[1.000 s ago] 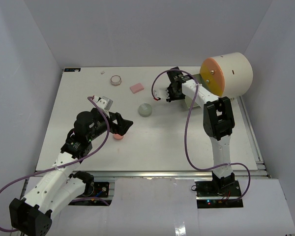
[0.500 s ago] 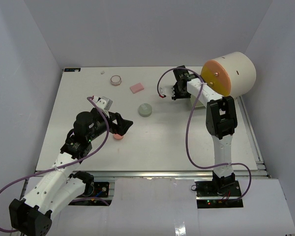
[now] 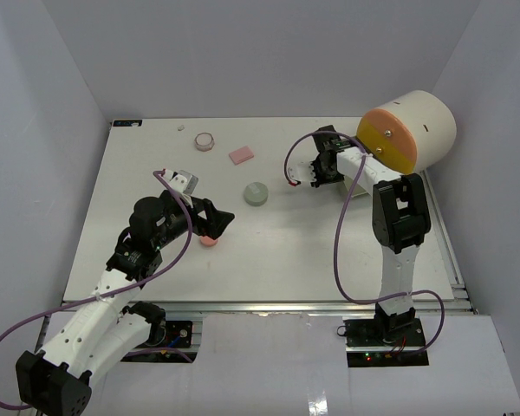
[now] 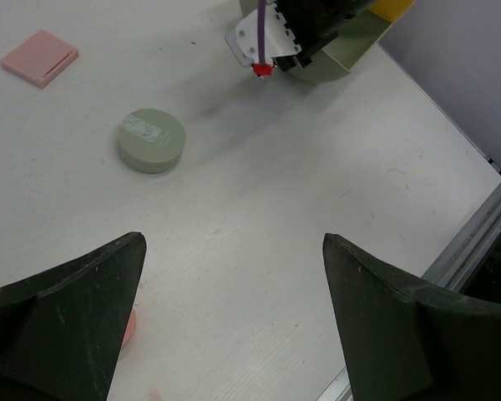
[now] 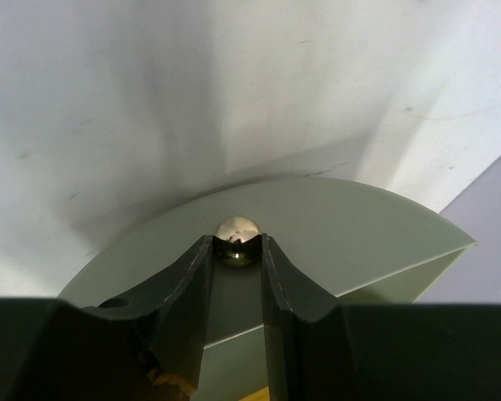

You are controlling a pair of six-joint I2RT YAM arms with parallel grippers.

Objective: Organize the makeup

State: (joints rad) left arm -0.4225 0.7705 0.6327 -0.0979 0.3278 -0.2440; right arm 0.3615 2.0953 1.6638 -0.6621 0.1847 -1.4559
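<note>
The right claw (image 5: 236,247) is clenched on a small gold knob (image 5: 237,227), one finger pressed to each side of it. The knob sits on the flat half-round face of a sage-green drawer (image 5: 342,238). From above, that drawer (image 3: 354,189) lies low on the bench (image 3: 286,256) under the right arm, just in front of the cream drum-shaped case (image 3: 420,117) with its orange front, at the far right. What the drawer holds cannot be made out in any view.

The left claw (image 4: 234,251) is released, its two dark fingers spread wide and high over the bench's near-left part, nothing between them. A pink disc (image 3: 208,241) lies on the bench just at the claw's tip; the left wrist view catches only its edge (image 4: 130,327) beside one finger.

The other makeup is loose on the bench, none of it in a container. A grey-green compact (image 3: 256,193) sits flat near the middle, between the two claws. A pink pad (image 3: 241,155) lies beyond it, and a small round jar (image 3: 205,140) stands farther back to the left, near the rear edge.
</note>
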